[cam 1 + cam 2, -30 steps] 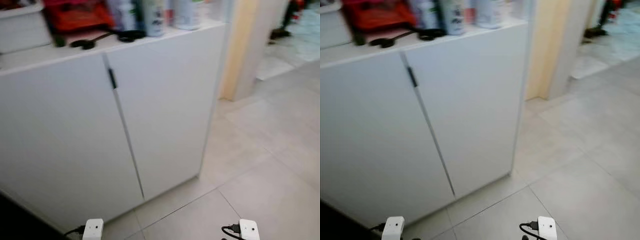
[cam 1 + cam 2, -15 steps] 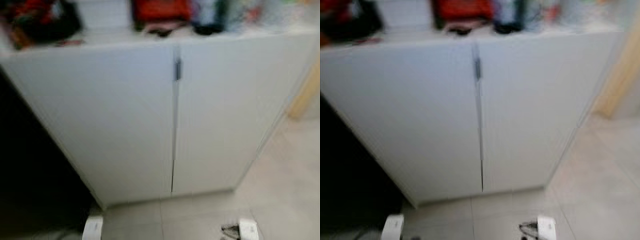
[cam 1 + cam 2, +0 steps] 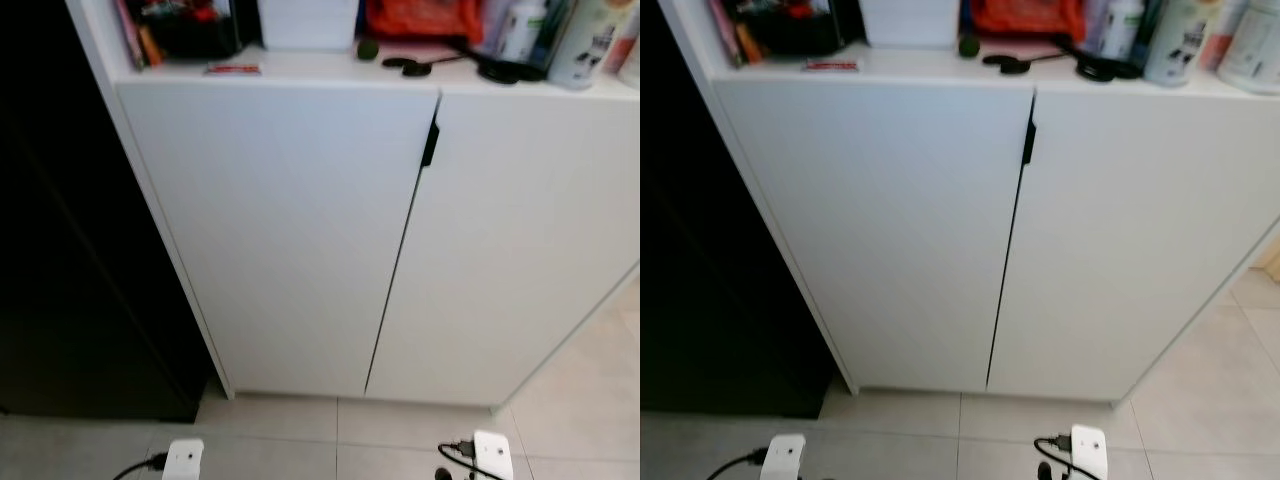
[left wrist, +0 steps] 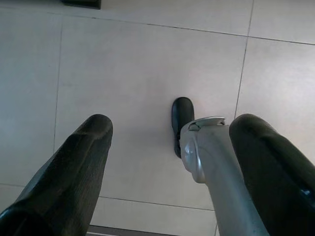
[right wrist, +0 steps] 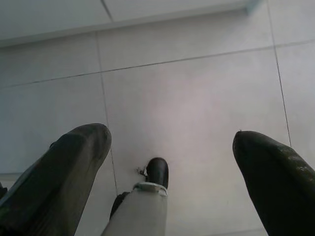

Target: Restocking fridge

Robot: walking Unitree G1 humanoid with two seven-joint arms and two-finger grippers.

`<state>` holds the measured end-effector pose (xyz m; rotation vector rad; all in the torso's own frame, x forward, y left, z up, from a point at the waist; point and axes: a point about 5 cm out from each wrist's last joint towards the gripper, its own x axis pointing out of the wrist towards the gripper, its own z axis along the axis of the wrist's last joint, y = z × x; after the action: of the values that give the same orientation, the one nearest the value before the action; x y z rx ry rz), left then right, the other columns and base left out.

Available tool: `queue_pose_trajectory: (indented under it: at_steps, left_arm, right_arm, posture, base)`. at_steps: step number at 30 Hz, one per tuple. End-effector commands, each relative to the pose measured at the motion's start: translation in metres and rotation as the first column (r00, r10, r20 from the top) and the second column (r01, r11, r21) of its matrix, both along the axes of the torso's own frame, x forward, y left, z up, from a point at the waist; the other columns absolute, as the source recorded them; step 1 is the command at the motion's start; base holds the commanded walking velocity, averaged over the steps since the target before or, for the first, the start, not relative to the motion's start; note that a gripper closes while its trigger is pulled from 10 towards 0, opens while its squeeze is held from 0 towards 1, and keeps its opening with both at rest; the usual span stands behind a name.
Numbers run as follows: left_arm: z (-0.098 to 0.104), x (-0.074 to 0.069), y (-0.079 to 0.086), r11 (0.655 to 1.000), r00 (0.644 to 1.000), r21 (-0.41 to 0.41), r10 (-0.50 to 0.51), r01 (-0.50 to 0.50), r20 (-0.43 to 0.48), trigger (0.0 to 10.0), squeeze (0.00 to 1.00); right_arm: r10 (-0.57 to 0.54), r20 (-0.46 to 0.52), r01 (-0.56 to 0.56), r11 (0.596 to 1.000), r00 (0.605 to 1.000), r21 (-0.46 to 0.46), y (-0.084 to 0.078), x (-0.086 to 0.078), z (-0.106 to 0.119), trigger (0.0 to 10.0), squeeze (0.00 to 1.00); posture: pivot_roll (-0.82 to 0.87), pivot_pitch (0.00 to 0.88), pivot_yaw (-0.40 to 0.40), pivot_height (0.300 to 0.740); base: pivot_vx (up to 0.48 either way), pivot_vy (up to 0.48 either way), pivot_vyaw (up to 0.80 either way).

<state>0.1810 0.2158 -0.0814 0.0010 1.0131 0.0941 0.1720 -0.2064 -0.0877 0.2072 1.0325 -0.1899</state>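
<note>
A tall black appliance front (image 3: 70,250), possibly the fridge, stands at the left, right against a white two-door cabinet (image 3: 300,230). Both cabinet doors are closed, with a small black handle (image 3: 431,143) at their seam. Both arms hang low at my sides, their white wrist parts (image 3: 184,460) (image 3: 493,455) at the bottom edge. My left gripper (image 4: 172,123) is open above the tiled floor with nothing between its fingers. My right gripper (image 5: 172,136) is open too, over bare tiles. Beneath each gripper I see a silver leg and a black foot.
On the cabinet top stand a white box (image 3: 308,22), a red bag (image 3: 420,18), bottles (image 3: 590,40), black utensils (image 3: 440,66) and a dark bin (image 3: 185,25). Light floor tiles (image 3: 420,440) run along the cabinet's base and out to the right.
The camera has swung left: the cabinet now sits central and sharp, and the black appliance front has come into view. Both arms still hang low.
</note>
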Motion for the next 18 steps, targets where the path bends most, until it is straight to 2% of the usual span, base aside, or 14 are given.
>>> queue_pose_trajectory:
  at_steps: [1, 6, 12, 18]
  left_arm:
    - [-0.0025, -0.0059, 0.0019, 1.0, 1.0, 0.0, 0.009, -0.009, -0.025, 10.0, 0.0]
    - [-0.0032, -0.0105, 0.0086, 1.0, 0.999, 0.011, 0.01, -0.009, -0.039, 10.0, 0.0]
    - [-0.0036, -0.0108, 0.0072, 1.0, 0.999, 0.013, 0.009, -0.008, -0.04, 10.0, 0.0]
    - [-0.0037, -0.0114, 0.0067, 1.0, 0.999, 0.008, -0.02, 0.021, -0.038, 10.0, 0.0]
  right_arm:
    - [-0.017, 0.009, 0.017, 1.0, 1.0, 0.001, -0.0011, -0.0009, -0.0001, 10.0, 0.0]
    - [-0.008, 0.014, 0.008, 1.0, 1.0, 0.011, 0.0015, -0.0012, -0.0006, 10.0, 0.0]
    - [-0.007, 0.015, 0.007, 1.0, 1.0, 0.013, 0.0023, -0.0016, -0.0009, 10.0, 0.0]
    - [-0.028, 0.019, 0.027, 0.999, 0.999, 0.019, 0.0028, -0.0032, -0.0015, 10.0, 0.0]
  posture:
    - [0.01, 0.0, -0.012, 0.74]
    - [0.01, 0.0, -0.001, 0.74]
    - [0.02, 0.0, 0.006, 0.74]
    - [0.01, 0.0, 0.019, 0.74]
  base:
    - [0.0, 0.0, 0.0]
    - [0.0, 0.0, 0.0]
    - [0.0, 0.0, 0.0]
    - [0.0, 0.271, 0.0]
